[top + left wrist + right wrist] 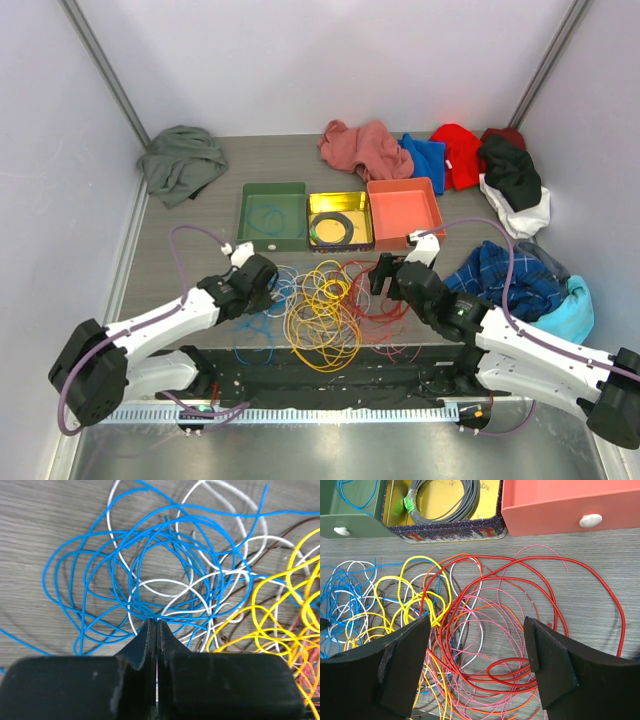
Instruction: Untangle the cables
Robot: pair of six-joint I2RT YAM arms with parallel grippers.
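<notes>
Left pincer [154,626]: jaws pressed together, no gap. Blue and white strands meet right at its tip; can't tell if 1 is nipped.
Right pincer [477,647]: wide open, holding nothing, hanging over red and pink loops.
Cables [320,308]: 1 heap on the table [40,510], between the 2 pincers. Blue wires [125,560] lie ahead of the left tip, yellow wires [256,597] to its right, and red wires [580,566] under and ahead of the right jaws.
Step, my read: separating 1 colour from the heap.
Doing it well: take a single strand, draw it slowly outward, and let the other pincer pin the rest down.
Around: ahead of the right pincer sit a green tray [350,527], a yellow tin [450,530] holding a grey coil [445,500], and a red tray [545,510].
In the way: yellow loops lace through both blue and red, so a fast pull likely drags the whole heap.
</notes>
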